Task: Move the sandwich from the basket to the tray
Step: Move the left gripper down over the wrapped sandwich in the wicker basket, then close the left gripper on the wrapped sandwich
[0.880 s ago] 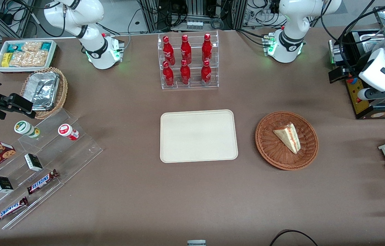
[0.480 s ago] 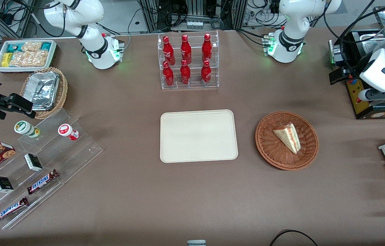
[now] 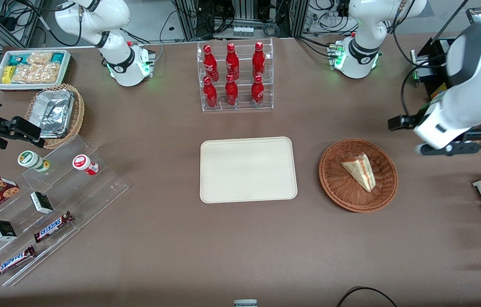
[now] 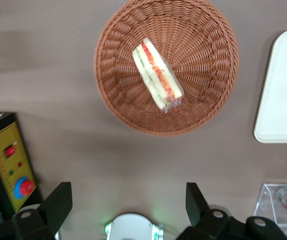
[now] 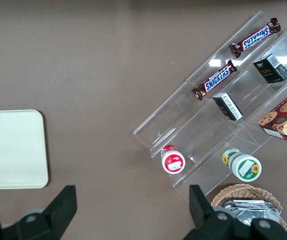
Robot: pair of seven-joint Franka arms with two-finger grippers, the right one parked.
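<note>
My gripper point(image 4: 128, 210) wide open, high beside basket point(image 4: 112, 90); I'd centre over sandwich point(image 4: 157, 74), straddle bread faces, descend.

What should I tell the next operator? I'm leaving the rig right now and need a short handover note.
Gripper: open, holding nothing, in the air above the table beside the basket, not yet over the sandwich.
Sandwich: lies in the basket, untouched, filling edge showing.
Tray: bare, beside the basket toward the parked arm's end of the table.
Done: nothing beyond the approach.
Left: bring the gripper over the sandwich, lower, grasp it, lift it out, carry it to the tray, set it down and release.
</note>
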